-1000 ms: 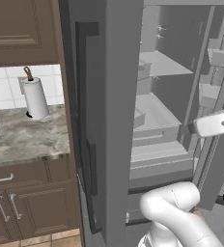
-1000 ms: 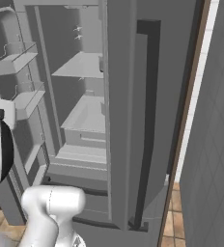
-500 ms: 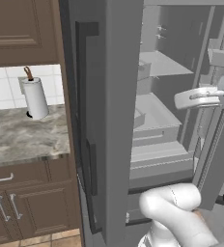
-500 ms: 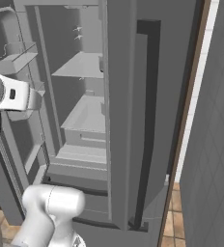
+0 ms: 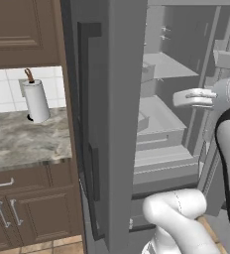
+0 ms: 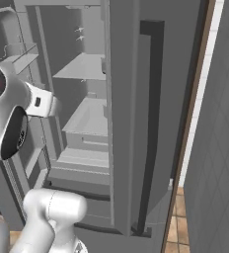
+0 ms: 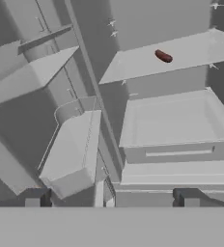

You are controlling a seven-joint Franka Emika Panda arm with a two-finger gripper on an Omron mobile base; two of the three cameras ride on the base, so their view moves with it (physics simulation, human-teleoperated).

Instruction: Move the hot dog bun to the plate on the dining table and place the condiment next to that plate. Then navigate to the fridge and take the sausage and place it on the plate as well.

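The sausage lies on a grey shelf high up inside the fridge. In the hand view we see it as a small dark-red rod, alone on that shelf, a bit tilted, near the shelf's middle. Below that shelf we see a wide grey drawer. To the left of it in the hand view, the bins on the open fridge door stick out.

Our gripper is wide open and holds nothing. Its two dark fingertips stand far apart at the bottom of the hand view. The sausage is well apart from them, up and to the right.

In the left base view we see our white hand reach into the open fridge, in front of the shelves. The other fridge door is open there too, with a long dark handle running down it. Left of the fridge we see a marble counter with a paper towel roll standing on it, and brown cabinets below.

In the right base view the fridge stands open on the left and a grey wall is on the right
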